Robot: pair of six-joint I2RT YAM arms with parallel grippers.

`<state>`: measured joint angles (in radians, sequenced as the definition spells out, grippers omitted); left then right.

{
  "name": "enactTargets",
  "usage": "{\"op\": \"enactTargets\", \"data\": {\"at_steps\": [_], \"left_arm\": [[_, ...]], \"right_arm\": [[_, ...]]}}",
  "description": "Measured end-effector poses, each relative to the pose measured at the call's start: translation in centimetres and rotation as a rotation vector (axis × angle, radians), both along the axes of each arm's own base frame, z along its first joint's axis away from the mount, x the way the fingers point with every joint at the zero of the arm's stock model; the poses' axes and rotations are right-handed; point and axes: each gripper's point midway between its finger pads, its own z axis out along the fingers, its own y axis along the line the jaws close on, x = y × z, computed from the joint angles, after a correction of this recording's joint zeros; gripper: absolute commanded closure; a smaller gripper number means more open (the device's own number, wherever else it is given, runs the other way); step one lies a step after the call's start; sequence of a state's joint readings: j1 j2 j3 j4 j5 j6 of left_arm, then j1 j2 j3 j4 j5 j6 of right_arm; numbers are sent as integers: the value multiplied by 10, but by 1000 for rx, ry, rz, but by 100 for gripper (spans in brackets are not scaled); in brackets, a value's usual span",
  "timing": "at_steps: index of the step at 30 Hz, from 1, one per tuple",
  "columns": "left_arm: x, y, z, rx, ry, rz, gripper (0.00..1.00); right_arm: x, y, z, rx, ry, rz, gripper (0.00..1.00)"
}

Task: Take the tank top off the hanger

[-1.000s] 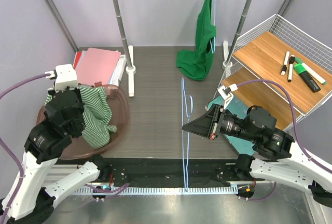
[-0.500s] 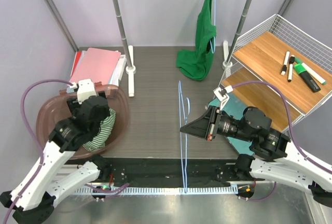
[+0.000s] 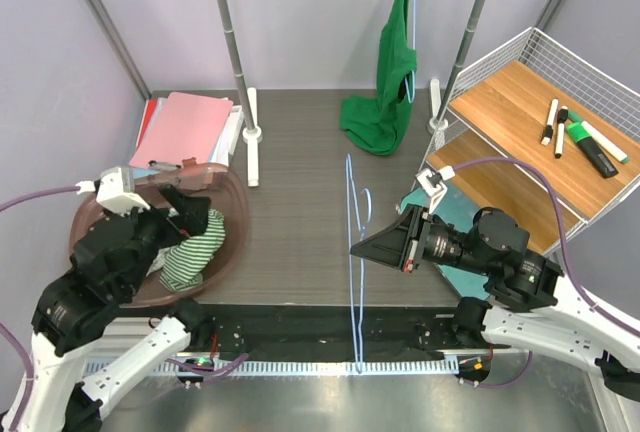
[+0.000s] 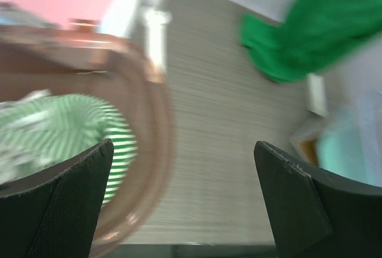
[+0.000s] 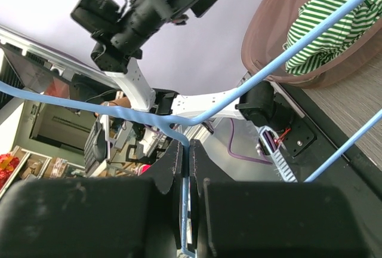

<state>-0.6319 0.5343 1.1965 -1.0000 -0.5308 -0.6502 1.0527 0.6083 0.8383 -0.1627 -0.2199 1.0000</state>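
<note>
Left gripper (image 4: 182,177) gapes wide, empty — striped tank top (image 4: 65,120) beside one finger; right gripper (image 5: 186,159) pinched tight on the hanger (image 5: 310,40).

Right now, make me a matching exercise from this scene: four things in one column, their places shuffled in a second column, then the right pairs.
Things:
1. striped tank top
2. blue hanger
3. green garment
4. markers

Places:
A. on the wooden shelf
B. in the brown tub
C. clamped in the right pincer
D. hanging on the clothes rack

Pairs: 1-B, 2-C, 3-D, 4-A
</note>
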Motion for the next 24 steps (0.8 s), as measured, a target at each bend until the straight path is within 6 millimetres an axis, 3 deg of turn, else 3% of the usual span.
{"op": "enactTargets", "data": {"at_steps": [2,6,8,10,17,24], "left_arm": [[-5,-29,13,-72,-33,-157,1],[-34,-118,45,-234,-65,-649,2],[-49,-151,54,-300,-51,-850,3],[-61,-174,50,-344,-5,-1010,4],[-79,-200,17,-402,151,-1201,6],[-101,-214,10,-356,154,-1278,5]], "right_arm": [[2,1,-2,-7,4,-8,99],[11,2,-7,-23,18,-53,99],[14,2,-9,-31,24,-70,99],[19,2,-12,-41,35,-95,99],[52,1,-34,-105,108,-268,99],[89,-3,-59,-159,204,-471,99]]}}
